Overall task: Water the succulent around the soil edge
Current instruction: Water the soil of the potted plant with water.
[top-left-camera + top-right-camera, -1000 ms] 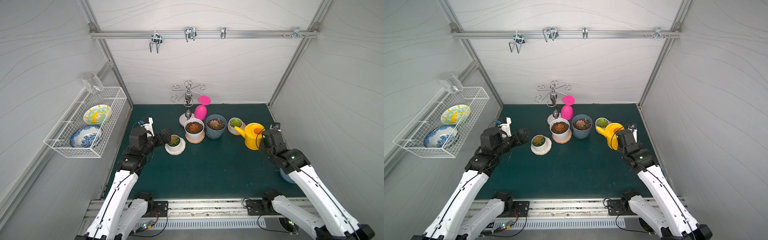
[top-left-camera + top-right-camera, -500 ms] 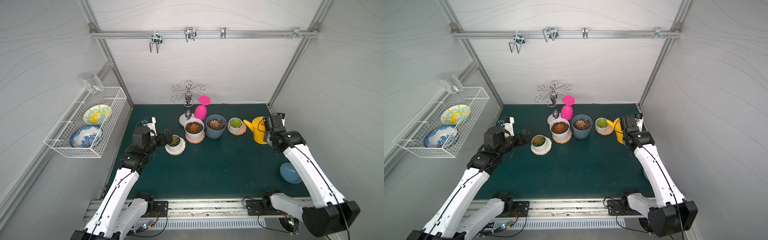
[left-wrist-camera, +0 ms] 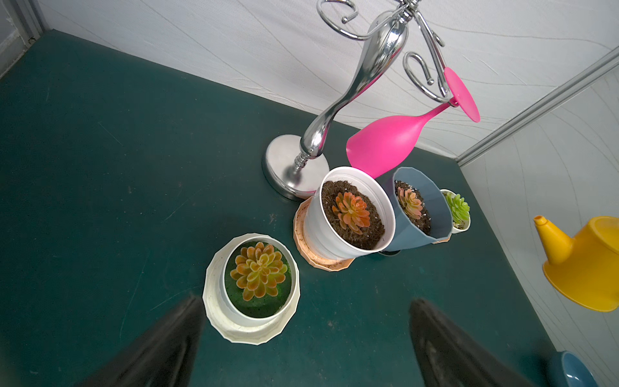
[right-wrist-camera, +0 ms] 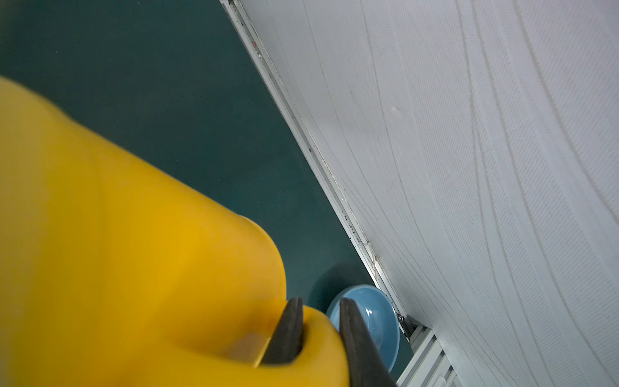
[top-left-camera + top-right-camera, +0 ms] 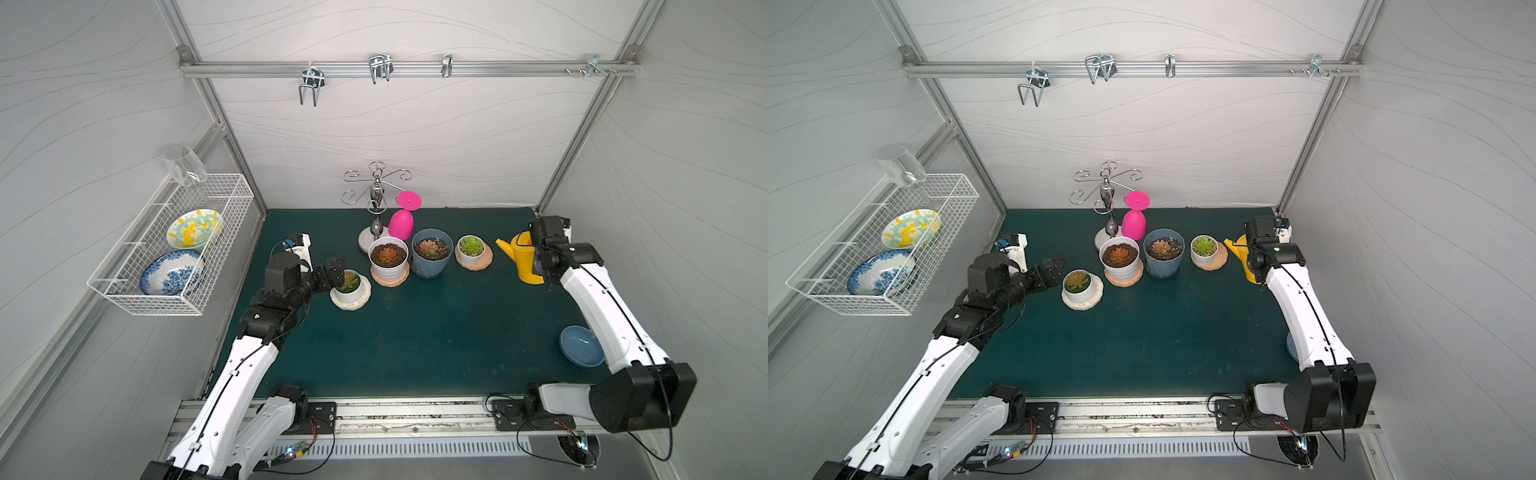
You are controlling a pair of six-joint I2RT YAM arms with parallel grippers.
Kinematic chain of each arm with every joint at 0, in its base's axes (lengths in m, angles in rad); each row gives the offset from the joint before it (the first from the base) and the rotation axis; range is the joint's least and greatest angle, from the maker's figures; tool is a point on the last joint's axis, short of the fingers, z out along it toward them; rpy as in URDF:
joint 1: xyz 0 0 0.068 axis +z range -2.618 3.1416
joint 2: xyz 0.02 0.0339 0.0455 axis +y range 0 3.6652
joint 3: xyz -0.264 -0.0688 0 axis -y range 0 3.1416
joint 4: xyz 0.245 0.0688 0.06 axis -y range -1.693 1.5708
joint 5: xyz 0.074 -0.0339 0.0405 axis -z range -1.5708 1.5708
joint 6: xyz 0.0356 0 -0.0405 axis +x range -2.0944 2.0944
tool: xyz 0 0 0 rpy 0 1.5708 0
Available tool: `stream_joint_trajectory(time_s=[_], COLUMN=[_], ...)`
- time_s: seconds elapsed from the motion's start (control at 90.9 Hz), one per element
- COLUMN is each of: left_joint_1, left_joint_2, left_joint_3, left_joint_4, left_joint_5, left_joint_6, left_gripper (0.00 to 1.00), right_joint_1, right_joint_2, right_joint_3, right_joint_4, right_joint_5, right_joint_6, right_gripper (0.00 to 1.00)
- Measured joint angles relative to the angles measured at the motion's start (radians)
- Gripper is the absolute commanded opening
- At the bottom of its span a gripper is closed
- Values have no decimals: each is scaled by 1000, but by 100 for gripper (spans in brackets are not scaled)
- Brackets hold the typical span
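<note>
Now | right gripper (image 4: 319,304): clamped on can (image 5: 525,266), right of pot row (image 5: 430,268) | left gripper (image 3: 303,303): jaws apart, left of pot row

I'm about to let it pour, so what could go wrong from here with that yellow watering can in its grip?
The right pincer pinches only the thin handle of the watering can, which might swivel when tipped. The pink glass hangs right by the tightly grouped pots, so the spout could knock it.

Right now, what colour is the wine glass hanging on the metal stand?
The wine glass is bright pink, clearest in the left wrist view.
</note>
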Motion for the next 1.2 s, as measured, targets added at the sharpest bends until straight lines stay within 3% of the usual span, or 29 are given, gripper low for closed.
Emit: stream_joint_trajectory(time_s=[1.2], left_joint_1=[0], left_joint_2=[4], left_joint_3=[-7], left_joint_4=[3], left_joint_5=[-40], left_joint_6=[3], left_gripper=[100], right_joint_1=[0], right_joint_2=[265], right_joint_3=[140], right_joint_4=[52], right_joint_5=[45], right_joint_6=[-108], right_gripper=[0])
